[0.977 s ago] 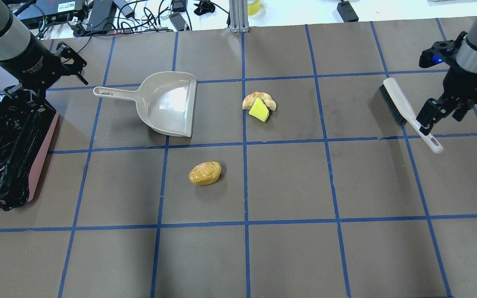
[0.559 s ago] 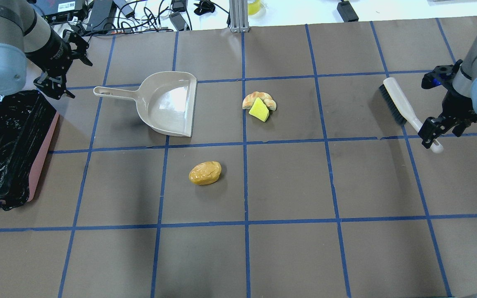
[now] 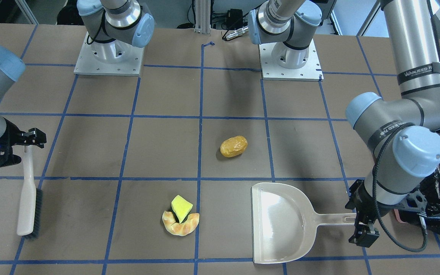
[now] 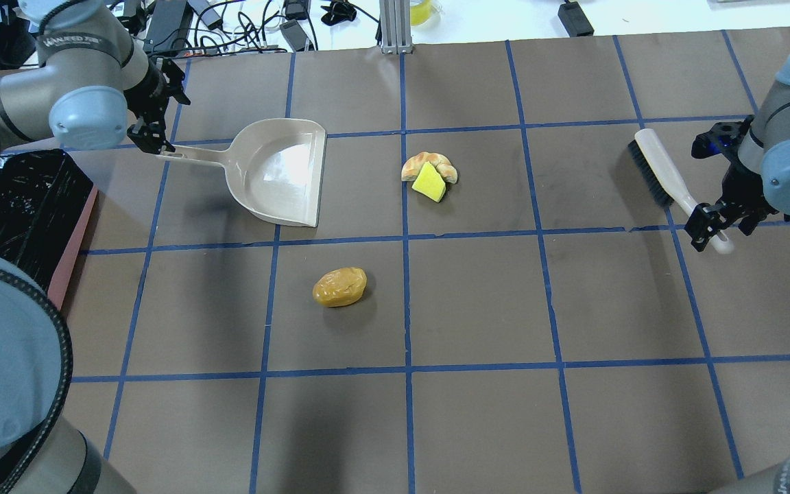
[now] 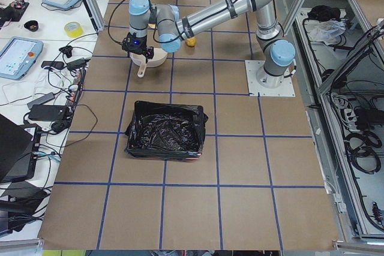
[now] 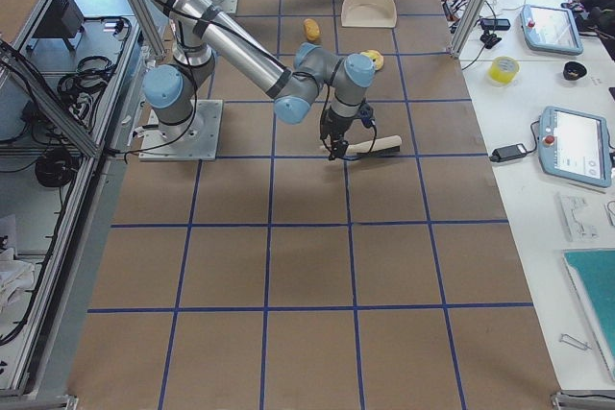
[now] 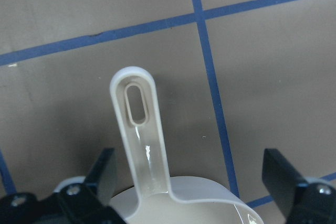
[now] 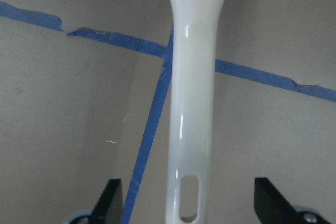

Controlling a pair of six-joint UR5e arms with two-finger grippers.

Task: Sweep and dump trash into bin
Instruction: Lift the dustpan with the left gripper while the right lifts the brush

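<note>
The trash lies in two spots: a golden-brown potato-shaped lump (image 4: pixel 339 287) (image 3: pixel 234 146) nearer the table's middle, and a tan croissant piece (image 4: pixel 436 165) with a yellow-green wedge (image 4: pixel 429 182) leaning on it. The bin (image 4: pixel 74 240) (image 5: pixel 165 131), pink-sided with a black bag, stands at the left edge. My left gripper (image 4: pixel 155 140) (image 7: pixel 189 161) is open, its fingers still well above the end of the beige dustpan's handle (image 7: pixel 140 124). My right gripper (image 4: pixel 707 233) (image 8: pixel 186 184) is open too, still above the white brush handle (image 8: pixel 191 93) near its hanging hole.
The dustpan (image 4: pixel 278 171) lies flat, its mouth facing the croissant. The brush (image 4: pixel 655 171) lies on the table at the right, bristles on its far-left side. Cables and boxes crowd the far edge (image 4: pixel 230 20) beyond the mat.
My left arm swung away from above the bin, down and right toward the dustpan handle's end. My right gripper came down toward the brush handle's tip.
</note>
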